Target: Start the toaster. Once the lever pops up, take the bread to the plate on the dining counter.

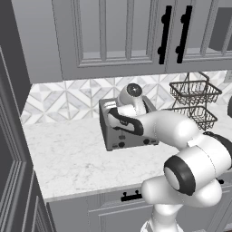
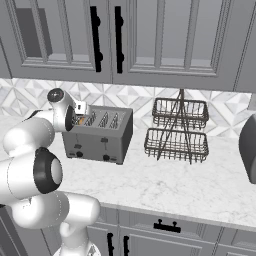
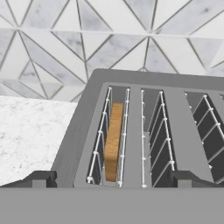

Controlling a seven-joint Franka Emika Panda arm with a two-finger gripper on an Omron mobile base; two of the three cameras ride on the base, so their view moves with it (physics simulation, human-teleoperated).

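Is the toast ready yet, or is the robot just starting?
Hard to tell if toasting is done. The bread sits in the toaster's end slot. Right now the open gripper hovers above that slot, holding nothing. Still left: lifting the bread out and carrying it to the plate.

Grey toaster [image 1: 118, 136] on marble counter [image 1: 68, 158], wire basket rack [image 1: 195, 102] right
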